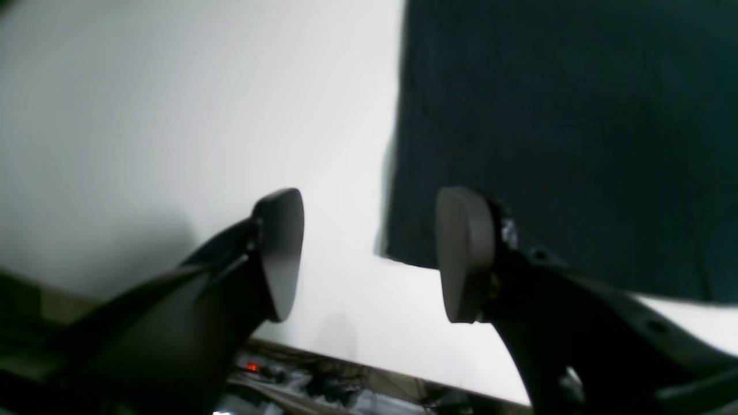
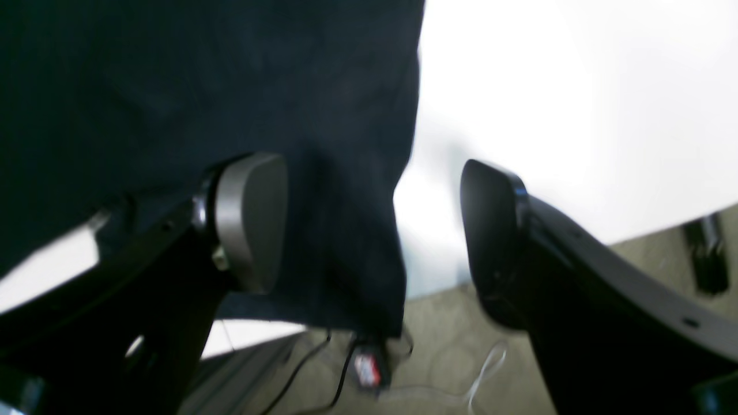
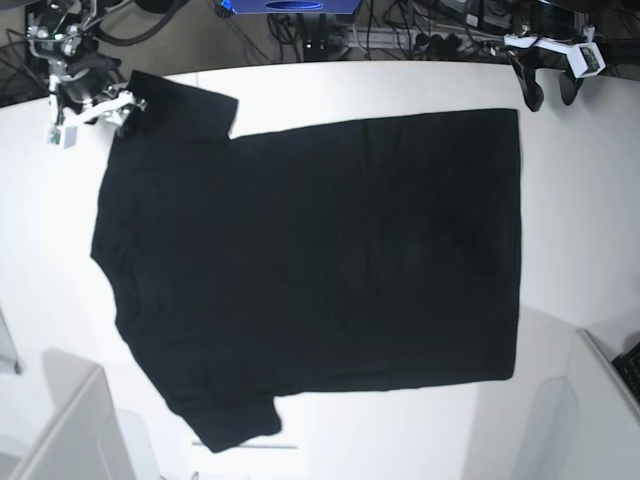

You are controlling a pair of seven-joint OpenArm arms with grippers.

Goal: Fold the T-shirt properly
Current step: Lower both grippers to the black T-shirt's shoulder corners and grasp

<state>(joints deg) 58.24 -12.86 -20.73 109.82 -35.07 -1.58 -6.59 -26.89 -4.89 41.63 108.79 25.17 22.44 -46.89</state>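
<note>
The black T-shirt [image 3: 310, 270] lies spread flat on the white table [image 3: 585, 210], plain side up, with its sleeves at the left and its hem at the right. My right gripper [image 3: 122, 104] is open at the far sleeve. In the right wrist view the sleeve cloth [image 2: 340, 173] lies between the open fingers [image 2: 251, 222] and hangs over the table edge. My left gripper [image 3: 548, 92] is open beside the far hem corner. In the left wrist view that corner [image 1: 548, 144] sits by the right finger [image 1: 464, 253], not gripped.
Cables and equipment lie on the floor past the table's far edge [image 3: 400, 30]. A blue object [image 3: 290, 6] stands at the back centre. White panels rise at the front left [image 3: 70, 430] and front right [image 3: 600, 400]. A small red-marked device lies on the floor beyond the sleeve.
</note>
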